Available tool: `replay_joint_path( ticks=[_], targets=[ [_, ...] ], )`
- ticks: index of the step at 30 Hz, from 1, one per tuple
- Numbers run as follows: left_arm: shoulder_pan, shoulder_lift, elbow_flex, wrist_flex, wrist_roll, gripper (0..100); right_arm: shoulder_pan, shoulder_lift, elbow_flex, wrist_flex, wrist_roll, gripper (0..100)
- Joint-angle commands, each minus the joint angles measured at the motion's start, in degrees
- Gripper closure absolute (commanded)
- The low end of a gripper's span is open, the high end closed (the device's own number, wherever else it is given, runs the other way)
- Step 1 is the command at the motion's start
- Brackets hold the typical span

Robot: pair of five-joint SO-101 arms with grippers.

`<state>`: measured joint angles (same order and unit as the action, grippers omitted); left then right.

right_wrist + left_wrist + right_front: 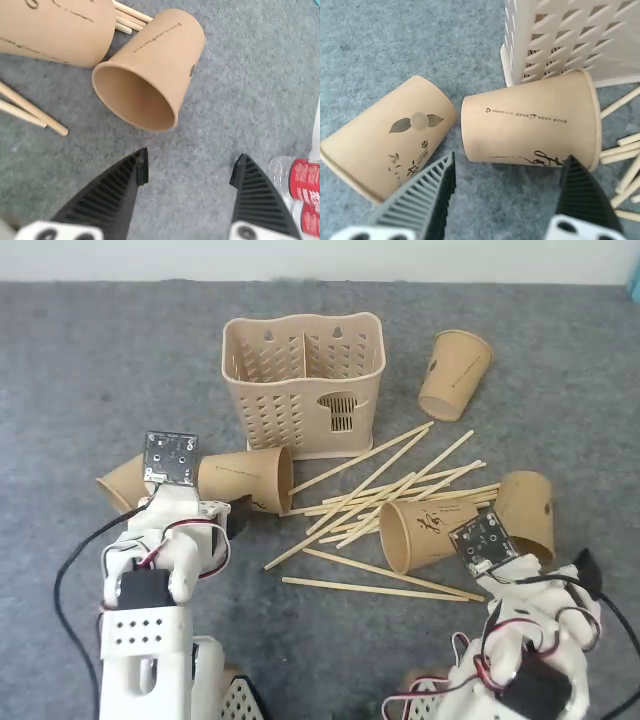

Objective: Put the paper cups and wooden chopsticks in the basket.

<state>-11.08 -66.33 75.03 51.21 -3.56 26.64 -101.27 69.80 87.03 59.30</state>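
Grey carpet surface (pixel 90 350), pale wall strip along the far edge. Perforated beige basket (pixel 305 385) stands upright at the far middle, with a divider making two compartments. All five paper cups lie on their sides on the carpet, outside the basket. The far cup (pixel 455 373) is off to the basket's right, apart from the rest. The cup by the basket (pixel 247 479) lies just in front of the basket's left corner, rim toward the chopsticks (pixel 380 485). The leaf-print cup (pixel 122 483) is just beside its base, partly under the left arm's camera board. The middle cup (pixel 425 533) lies over the chopstick pile, mouth toward the left arm. The mouth-open cup (pixel 527 510) is just beside it on the right, close to the right arm. Chopsticks are scattered loosely from the basket's front across to the right cups, some crossing, two lying separately nearer the arms. The left gripper (pixel 510 165) is spread wide and holds nothing, low over the carpet, with the cup by the basket (pixel 530 125) and the leaf-print cup (pixel 390 140) just ahead of its tips, not touching. The right gripper (pixel 192 160) is also spread wide and empty, above bare carpet, with the mouth-open cup (pixel 150 70) facing it a little ahead and the middle cup (pixel 55 27) beyond. Chopstick ends (pixel 30 112) are off to one side. A red-labelled bottle (pixel 300 185) sits at the frame edge.
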Motion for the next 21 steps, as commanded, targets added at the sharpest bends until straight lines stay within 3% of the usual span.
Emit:
replay_joint_path(
  ticks=[1, 7, 13, 21],
  targets=[
    [-0.62, -1.23, -0.22, -1.58, 0.26, 68, -0.31, 0.40, 11.16, -11.38, -1.14, 71.8],
    [-0.62, -1.23, -0.13, -1.58, 0.26, 68, -0.13, 0.40, 26.20, -32.22, -8.18, 71.8],
    [-0.62, -1.23, -0.13, -1.58, 0.26, 68, -0.04, 0.48, 25.32, -35.82, -17.93, 72.4],
    [-0.62, -1.23, -0.13, -1.58, 0.26, 68, -0.04, 0.57, 20.75, -35.30, -23.74, 96.2]
  ],
)
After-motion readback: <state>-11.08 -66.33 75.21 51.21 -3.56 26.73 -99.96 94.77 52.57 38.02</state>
